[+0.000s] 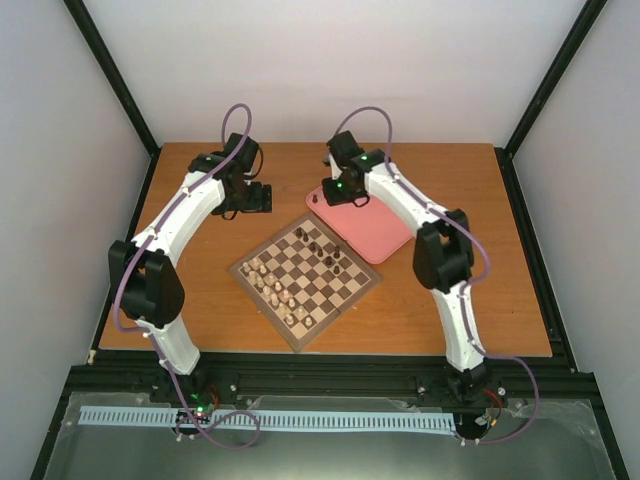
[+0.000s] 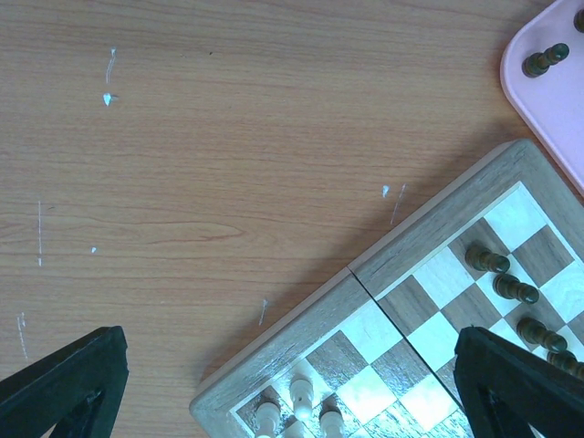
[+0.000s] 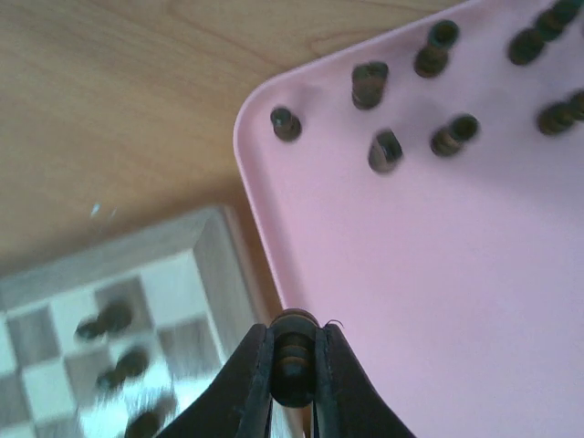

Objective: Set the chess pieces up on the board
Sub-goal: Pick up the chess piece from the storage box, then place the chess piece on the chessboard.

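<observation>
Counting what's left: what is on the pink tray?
Several dark chess pieces lie scattered on the pink tray; right gripper grips another over its edge. The arm covers its far corner overhead.

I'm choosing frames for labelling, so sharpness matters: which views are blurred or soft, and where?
Right wrist: the board at lower left is smeared, its chess pieces mere blobs; those on the pink tray are soft; the dark piece shut in the right gripper is clearest. Left wrist: crisp table grain, even light. Top external: sharp, but pieces tiny.
</observation>
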### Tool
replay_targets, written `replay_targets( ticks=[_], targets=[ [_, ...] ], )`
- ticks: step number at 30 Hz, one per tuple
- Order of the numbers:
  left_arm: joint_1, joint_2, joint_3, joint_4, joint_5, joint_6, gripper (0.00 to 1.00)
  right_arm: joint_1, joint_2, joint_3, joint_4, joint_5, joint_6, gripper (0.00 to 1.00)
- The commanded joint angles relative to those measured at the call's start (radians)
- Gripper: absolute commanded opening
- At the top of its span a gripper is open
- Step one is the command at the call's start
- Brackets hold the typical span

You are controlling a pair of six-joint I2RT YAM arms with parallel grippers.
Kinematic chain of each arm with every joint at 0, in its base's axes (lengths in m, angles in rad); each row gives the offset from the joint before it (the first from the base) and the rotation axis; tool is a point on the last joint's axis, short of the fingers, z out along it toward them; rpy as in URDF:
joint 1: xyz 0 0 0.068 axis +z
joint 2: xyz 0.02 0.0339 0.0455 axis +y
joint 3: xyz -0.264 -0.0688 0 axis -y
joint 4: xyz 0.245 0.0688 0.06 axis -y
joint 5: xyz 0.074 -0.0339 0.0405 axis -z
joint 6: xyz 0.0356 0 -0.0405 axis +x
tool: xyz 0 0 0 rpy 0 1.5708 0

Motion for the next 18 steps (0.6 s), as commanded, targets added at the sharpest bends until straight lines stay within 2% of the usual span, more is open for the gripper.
replay_targets(
  ticks=[1,9,13,18],
  targets=[
    [0.007,-0.011,0.016,0.008,0.01,0.014,1.0,0.008,-0.206,-0.215,-0.011,0.039,-0.035,0.04],
    [0.008,-0.018,0.009,0.023,0.013,0.015,1.0,0.063,-0.539,-0.686,-0.002,0.073,-0.056,0.04],
    [0.007,-0.02,0.006,0.03,0.021,0.013,1.0,0.121,-0.628,-0.813,0.003,0.068,-0.033,0.04],
    [0.007,-0.018,0.003,0.038,0.022,0.019,1.0,0.189,-0.661,-0.884,0.023,0.068,-0.007,0.04]
  ],
)
